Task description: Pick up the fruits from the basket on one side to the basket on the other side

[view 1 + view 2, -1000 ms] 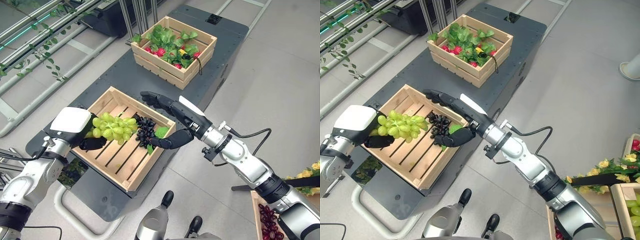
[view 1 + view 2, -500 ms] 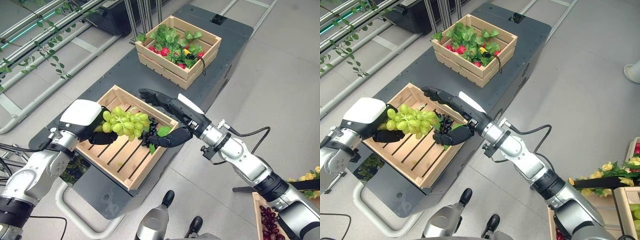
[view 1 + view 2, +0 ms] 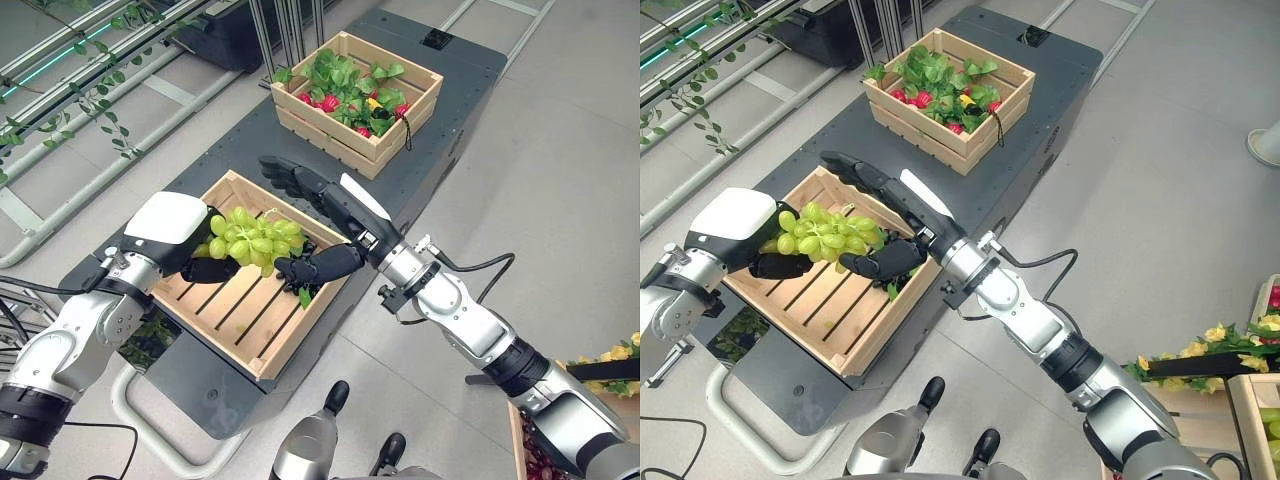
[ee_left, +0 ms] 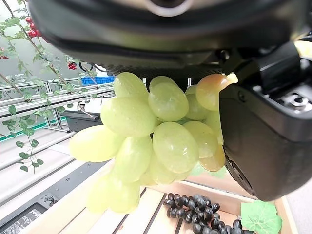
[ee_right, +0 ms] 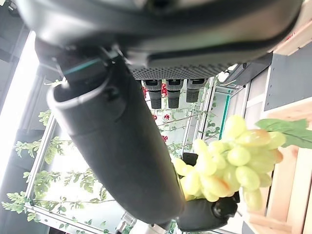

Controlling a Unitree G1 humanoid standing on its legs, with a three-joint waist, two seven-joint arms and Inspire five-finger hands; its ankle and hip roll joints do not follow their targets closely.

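My left hand [image 3: 172, 230], with a white cover, is shut on a bunch of green grapes [image 3: 248, 236] and holds it above the near wooden crate [image 3: 235, 335]. The left wrist view has the green grapes [image 4: 156, 136] hanging from that hand. My right hand [image 3: 335, 205] is open, its straight fingers reaching over the far side of the bunch and its thumb [image 3: 322, 266] beneath it. I cannot tell whether it touches the grapes. Dark grapes [image 4: 200, 214] with a green leaf [image 4: 261, 217] lie in the crate's right corner. The right wrist view looks past the thumb [image 5: 122, 161] at the green grapes [image 5: 229, 163].
A far crate [image 3: 345, 148] holding leafy greens and red fruits stands on the same dark platform [image 3: 240, 150]. At the lower right are yellow flowers [image 3: 1220, 335] and a crate with green grapes [image 3: 1265, 415]. A white tube frame [image 3: 150, 440] curves round the platform's near corner.
My left hand has carried the green grapes up and to the right over the crate. My right hand has moved left, so its fingers and thumb now bracket the bunch.
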